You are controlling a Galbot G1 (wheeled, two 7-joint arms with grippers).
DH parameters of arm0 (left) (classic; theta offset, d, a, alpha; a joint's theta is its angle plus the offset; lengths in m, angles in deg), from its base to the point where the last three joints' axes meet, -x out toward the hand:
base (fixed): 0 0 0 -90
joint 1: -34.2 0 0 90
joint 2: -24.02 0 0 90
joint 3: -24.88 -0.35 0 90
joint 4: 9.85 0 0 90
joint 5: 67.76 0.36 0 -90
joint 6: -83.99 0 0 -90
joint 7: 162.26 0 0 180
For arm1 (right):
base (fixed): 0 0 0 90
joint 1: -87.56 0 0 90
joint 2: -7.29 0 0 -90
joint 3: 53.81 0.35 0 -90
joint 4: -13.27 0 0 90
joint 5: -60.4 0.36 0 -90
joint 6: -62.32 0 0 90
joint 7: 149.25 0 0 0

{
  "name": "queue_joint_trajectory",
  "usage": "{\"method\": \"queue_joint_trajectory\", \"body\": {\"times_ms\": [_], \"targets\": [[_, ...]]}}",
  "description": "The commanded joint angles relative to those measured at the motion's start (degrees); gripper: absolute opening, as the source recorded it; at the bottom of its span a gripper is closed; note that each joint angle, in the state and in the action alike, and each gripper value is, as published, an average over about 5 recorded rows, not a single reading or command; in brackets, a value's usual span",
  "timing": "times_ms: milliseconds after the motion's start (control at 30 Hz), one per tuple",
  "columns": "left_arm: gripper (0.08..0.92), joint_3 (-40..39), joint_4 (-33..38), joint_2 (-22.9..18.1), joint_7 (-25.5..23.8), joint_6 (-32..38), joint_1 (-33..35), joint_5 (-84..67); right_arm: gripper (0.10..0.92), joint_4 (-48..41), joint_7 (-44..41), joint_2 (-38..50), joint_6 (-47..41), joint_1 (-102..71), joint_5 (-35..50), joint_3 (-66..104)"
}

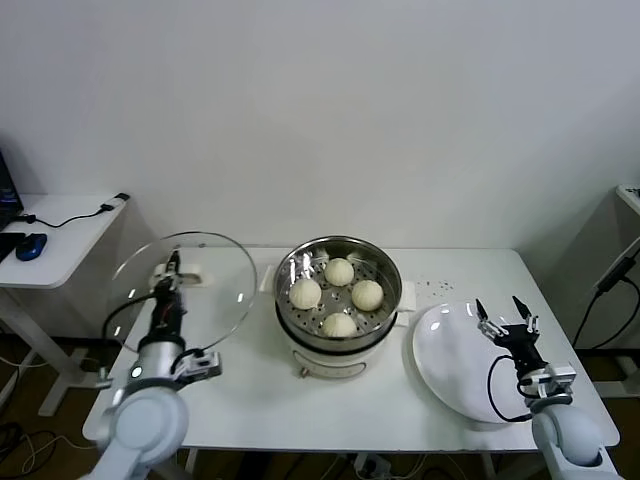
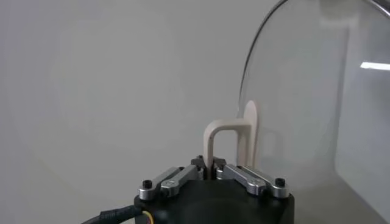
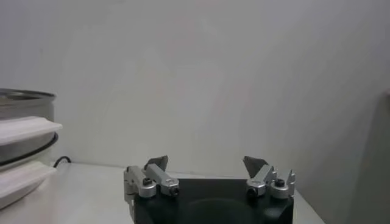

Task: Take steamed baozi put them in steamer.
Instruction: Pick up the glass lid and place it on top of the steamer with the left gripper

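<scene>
1. The steamer (image 1: 338,268) is sitting at the middle of the white bench (image 1: 250,385), a shiny steel basket resting on its white pot base.
2. Four steamed baozi (image 1: 339,271) are lying inside the steamer on its perforated bottom, spaced apart in a diamond: one toward the wall, one toward the robot, one on each side.
3. The left gripper (image 1: 173,268) is holding up the round glass lid (image 1: 215,300) to the left of the steamer, clear of the basket and tilted so its face is partly turned toward the camera.
4. In the left wrist view, the left gripper (image 2: 212,171) is pinching the lid's white handle (image 2: 228,139) with its fingers (image 2: 234,174) clenched tight on it, and the glass lid (image 2: 304,91) is rising beyond the handle.
5. The right gripper (image 1: 506,321) is hovering over the flat white plate (image 1: 450,355), which is lying on the bench just to the right of the steamer.
6. The right gripper (image 3: 207,167) is showing its fingers (image 3: 159,163) spread wide and released, grasping nothing, with the steamer's rim (image 3: 24,97) visible at the edge of the right wrist view.
</scene>
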Motion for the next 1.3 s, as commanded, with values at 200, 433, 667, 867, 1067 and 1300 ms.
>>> {"method": "queue_joint_trajectory", "body": {"times_ms": [200,433,667,867,1067,1300], "targets": [[0.149,-27.4,-11.6,-18.0,-13.8,-10.2,-23.7,15.7,0.823,-0.5,0.3,-0.2,0.0,0.4,-0.7,0.9],[0.149,-29.8,-18.2,-24.9,-11.3,-10.2,-24.2,16.5,0.823,-0.8,0.3,-1.0,0.0,0.3,-0.8,1.3],[0.149,-30.2,-22.8,-27.8,-7.7,-10.2,-23.5,15.7,0.823,-0.9,0.3,-1.5,0.0,0.5,-1.0,1.2],[0.149,-29.9,-24.9,-28.0,-6.5,-10.2,-23.2,15.3,0.823,-0.9,0.2,-1.7,0.1,0.4,-1.2,1.2],[0.149,-29.7,-26.7,-28.1,-6.0,-10.2,-23.4,14.9,0.823,-1.0,0.1,-2.2,0.2,0.1,-1.6,1.4],[0.149,-29.5,-28.4,-28.3,-5.1,-10.2,-23.8,14.2,0.823,-1.0,0.0,-2.3,0.3,0.1,-1.8,1.7]]}}
